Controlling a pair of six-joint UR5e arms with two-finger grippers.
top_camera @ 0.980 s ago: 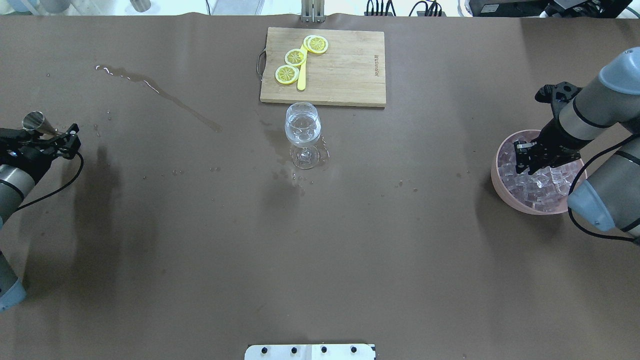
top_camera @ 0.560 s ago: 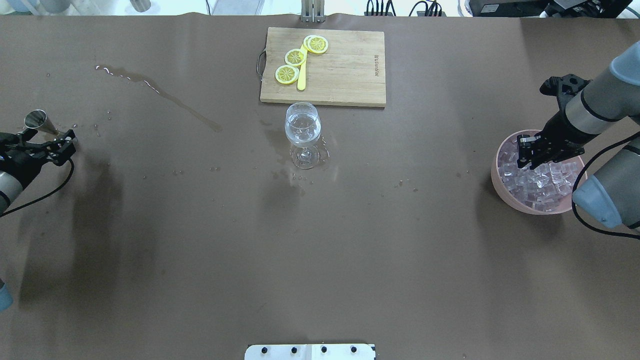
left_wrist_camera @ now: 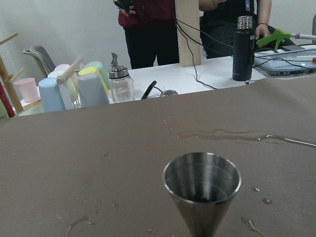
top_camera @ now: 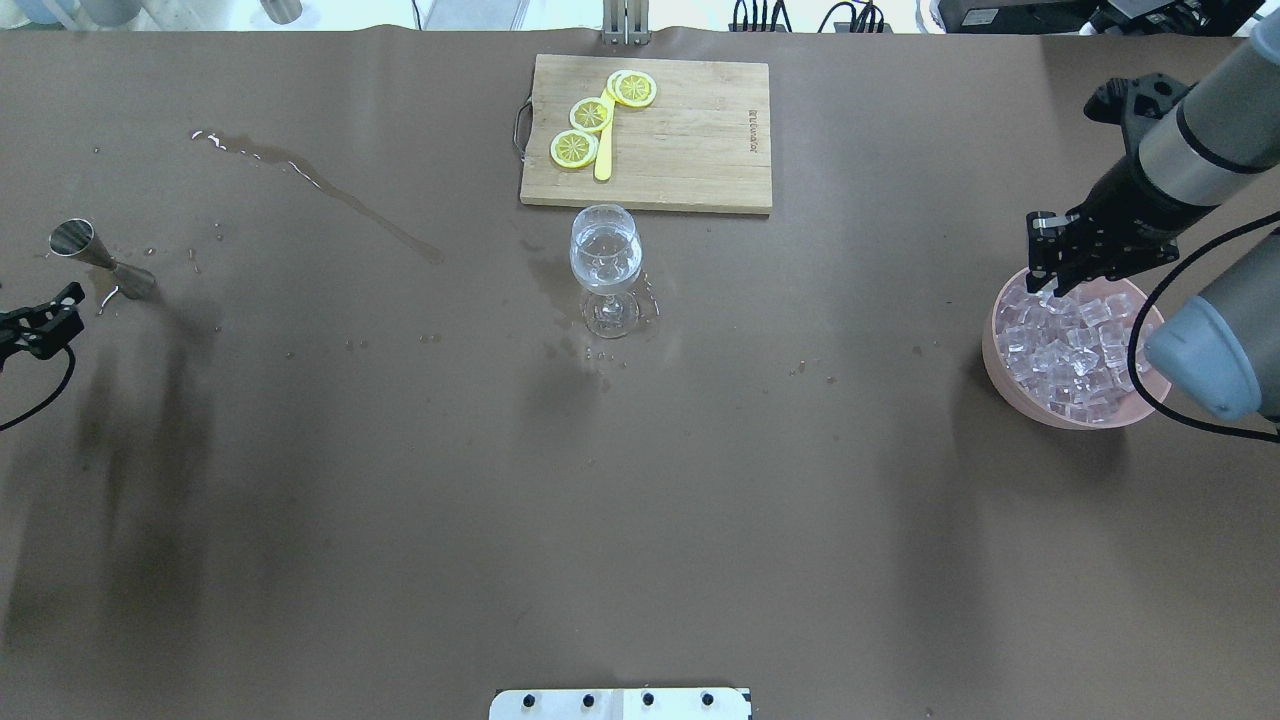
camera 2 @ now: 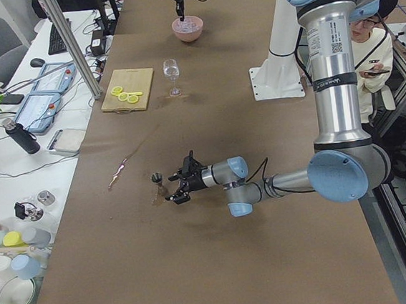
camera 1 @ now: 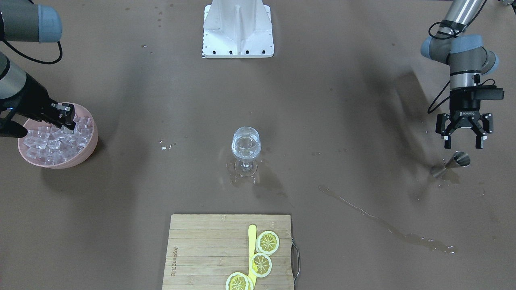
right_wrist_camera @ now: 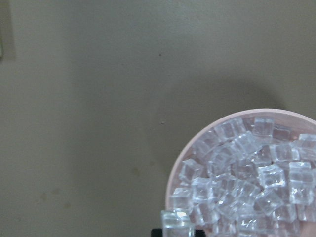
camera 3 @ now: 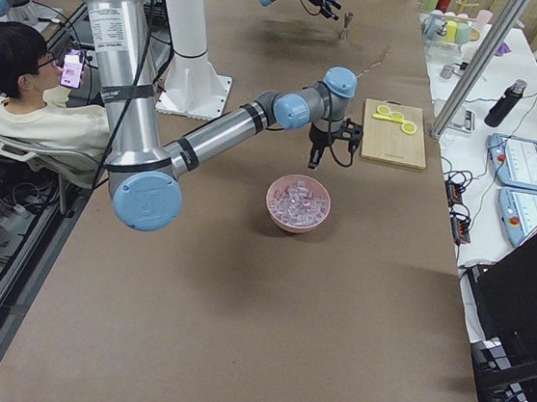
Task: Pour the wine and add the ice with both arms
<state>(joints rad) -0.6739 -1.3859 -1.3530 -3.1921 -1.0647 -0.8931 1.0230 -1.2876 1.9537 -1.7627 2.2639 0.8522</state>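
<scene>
Pinches one ice cube [right_wrist_camera: 177, 222] in the right gripper [top_camera: 1050, 283] over the bowl [top_camera: 990, 345] at the table's [top_camera: 700, 500] right edge; faces a leftward carry to the central glass [top_camera: 604, 250] (wine [top_camera: 603, 264] already in); left gripper [camera 1: 463, 145] gaping, empty.

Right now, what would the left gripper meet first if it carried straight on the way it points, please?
Most likely the steel jigger, which stands centred ahead in the left wrist view, just beyond the open left gripper. Whether its fingers would strike it or pass either side is unclear.

Cropped at picture edges: left gripper [top_camera: 62, 318] overhead, foot of jigger [left_wrist_camera: 202, 190] in left wrist view, ice cube [right_wrist_camera: 177, 223] in right wrist view.
</scene>
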